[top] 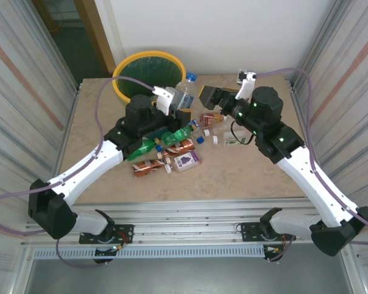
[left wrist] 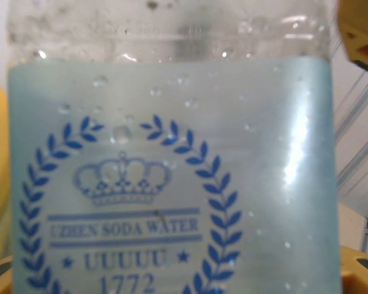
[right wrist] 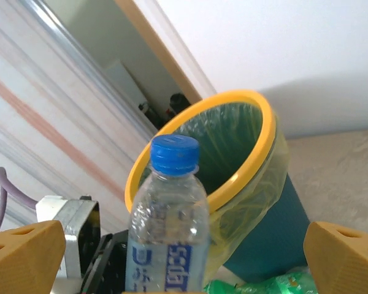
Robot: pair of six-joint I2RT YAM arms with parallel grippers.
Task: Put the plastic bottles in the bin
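Two robot arms reach over a pale stone-look bench (top: 264,177) w/ ribbed metal walls on both sides. A round bin (top: 148,72) stands at the far left corner. It has a thick yellow rim, a dark teal body and a see-through yellow-green bag liner.

The left claw (top: 176,103) is pinching a clear bottle (top: 186,89) around its body. The bottle is lifted off the bench, roughly upright, blue cap (top: 191,76) on top, just beside the bin's right rim. The left wrist cam, v. close, shows the bottle's pale blue label (left wrist: 172,184) w/ a dark blue crown, a laurel wreath and the words "SODA WATER" and "1772". Water drops cling to the clear plastic above the label. A yellow finger (left wrist: 362,30) shows at the right edge.

The right claw (top: 205,95) is spread wide w/ nothing in it. It hangs near the held bottle, on the bottle's right, pointing toward the bin. The right wrist cam shows its two orange-yellow fingertips (right wrist: 24,257) in the bottom corners, well apart. The blue-capped bottle stands farther off between them, w/ the bin's open mouth behind it.

The other bottles (top: 178,147) lie in a loose heap mid-bench, between the two arms. They incl. a green bottle (top: 183,134), a purple-label bottle (top: 187,160), a brown-orange bottle (top: 148,168) and a green-label bottle (top: 233,140) off to the right
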